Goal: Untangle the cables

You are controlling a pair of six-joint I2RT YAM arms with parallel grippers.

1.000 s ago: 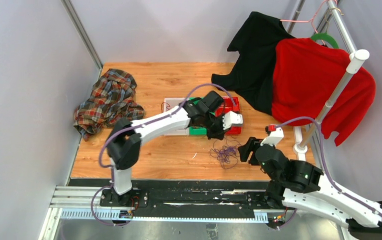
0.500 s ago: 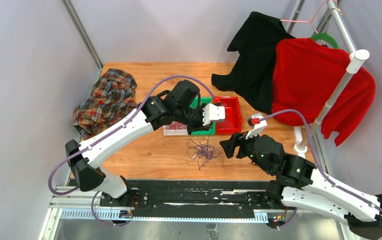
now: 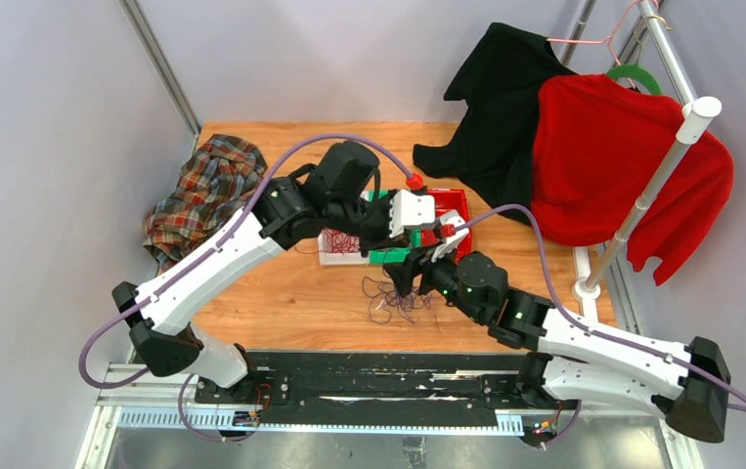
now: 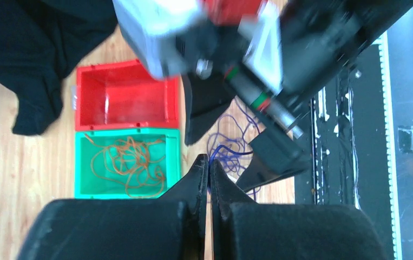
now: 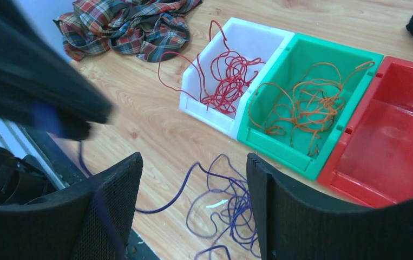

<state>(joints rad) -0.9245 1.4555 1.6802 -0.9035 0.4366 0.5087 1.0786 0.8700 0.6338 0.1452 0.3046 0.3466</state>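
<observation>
At the near edge of the table [image 5: 150, 124], the purple cables [image 5: 236, 208] are lying in one loose knot on the bare wood, outside every bin. Right gripper [image 5: 193, 162] is hovering well above that knot, jaws standing wide apart and holding nothing. The loops are showing between its two fingers in the right wrist view. Left gripper [image 4: 209, 165] is hanging high above the knot, jaws pressed together. A thin purple strand is running down from their tip toward the heap, so they are apparently pinching one strand of the purple cables. Blur is hiding the contact itself.

Just past the knot, three bins are sitting side by side, touching.
- White bin [image 5: 209, 116] is carrying the red cables [image 5: 228, 81], with a loop spilling over its rim.
- Green bin [image 5: 280, 146] is carrying the orange cables [image 5: 301, 108].
- Red bin [image 5: 355, 187] is showing no cables.

Farther back on the left, a plaid shirt [image 5: 128, 21] is lying crumpled.

Judgement: red and orange are looking sorted, so the purple lot is the step in hand, with the red bin the likely target. Next move is calling for the right jaws to drop onto a single loop, not the whole clump. They would close there while the left is keeping tension, then both would draw apart to open the knot. Risk: catching several strands at once and tightening it.
</observation>
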